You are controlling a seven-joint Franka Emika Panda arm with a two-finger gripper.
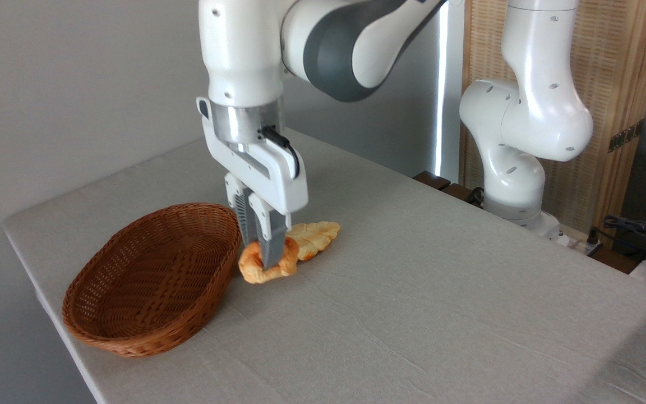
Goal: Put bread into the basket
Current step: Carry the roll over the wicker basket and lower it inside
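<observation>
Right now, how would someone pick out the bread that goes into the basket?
Find the brown wicker basket on the table's left. Just right of its rim, under the tool, sits the golden-orange bun. It is rounder and darker than the pale flat bread behind it.

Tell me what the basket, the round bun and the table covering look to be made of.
Basket: woven wicker or rattan, brown with a slight sheen; the ribbed weave shows.
Round bun: golden-orange with a glossy, smooth surface, so possibly a plastic or foam replica rather than baked dough; the look leaves it open.
Table covering: matte grey-beige cloth, judging by soft creases and fine texture.
</observation>
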